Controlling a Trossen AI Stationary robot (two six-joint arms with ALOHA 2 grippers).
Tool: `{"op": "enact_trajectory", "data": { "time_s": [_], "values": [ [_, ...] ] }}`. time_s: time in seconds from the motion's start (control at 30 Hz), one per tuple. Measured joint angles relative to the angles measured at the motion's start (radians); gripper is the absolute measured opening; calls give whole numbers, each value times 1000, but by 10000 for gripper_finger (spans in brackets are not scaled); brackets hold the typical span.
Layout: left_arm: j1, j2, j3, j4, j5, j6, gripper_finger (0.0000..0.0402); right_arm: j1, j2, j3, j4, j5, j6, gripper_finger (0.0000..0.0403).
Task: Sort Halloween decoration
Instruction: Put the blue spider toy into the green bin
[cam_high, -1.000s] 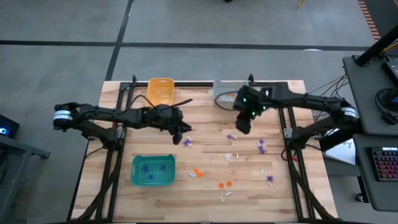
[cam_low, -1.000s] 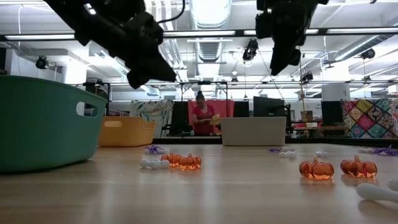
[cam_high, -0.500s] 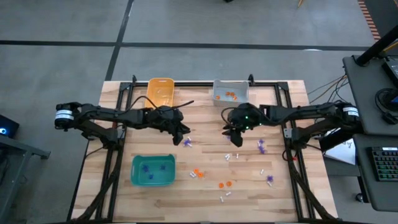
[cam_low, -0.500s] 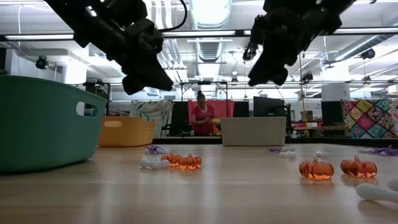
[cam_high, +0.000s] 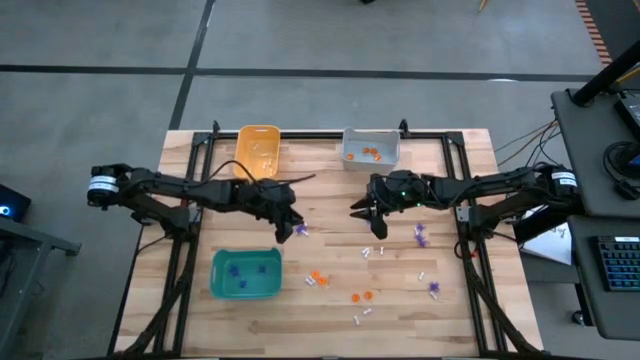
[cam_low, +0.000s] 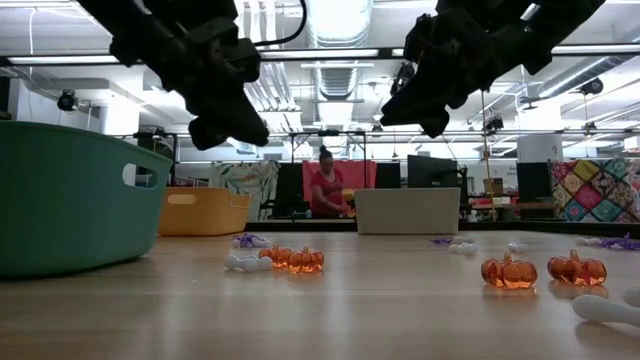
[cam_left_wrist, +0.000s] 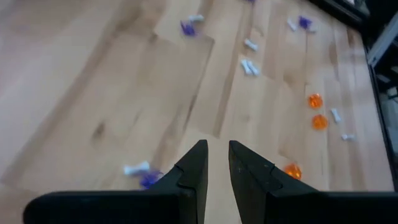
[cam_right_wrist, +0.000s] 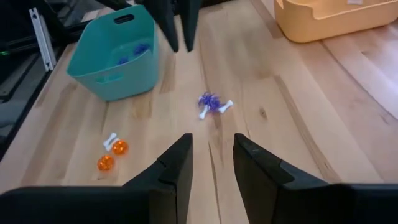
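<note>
Wooden table (cam_high: 460, 310) with scattered trinkets (cam_high: 362, 296) and three bins (cam_high: 245, 274).

Pale matt wood-plank table (cam_high: 455, 300)

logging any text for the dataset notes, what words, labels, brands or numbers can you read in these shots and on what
None can be read.
Teal bin, yellow bin, grey bin: no label or print shows.
Both arms: no brand or number legible in any view.
Keyboard on the side desk: keys too small to read.
Room behind the table, low view: no sign or poster clear enough to read.
</note>
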Motion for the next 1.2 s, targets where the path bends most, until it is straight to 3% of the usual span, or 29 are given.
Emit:
{"op": "enact_trajectory", "data": {
  "time_s": [0.33, 0.6, 0.77, 0.9, 1.03, 1.2],
  "values": [
    [-46, 0, 4, 1, -108, -61, 41, 2, 4, -2, 0, 0, 0, 102],
    [-48, 15, 19, 55, -114, -62, 39, 2, 54, -3, 2, 1, 1, 102],
    [-48, 106, 39, 111, -113, -54, 39, 2, 99, -3, 17, 1, 2, 102],
    [-48, 169, 118, 22, -113, -7, 39, 2, 125, -3, 30, 1, 2, 102],
    [-48, 232, 218, -186, -119, 37, 39, 2, 134, -3, 29, 1, -1, 102],
    [-53, 299, 301, -353, -185, 147, 39, 2, 134, -3, 30, 1, -7, 102]
  ]
}}
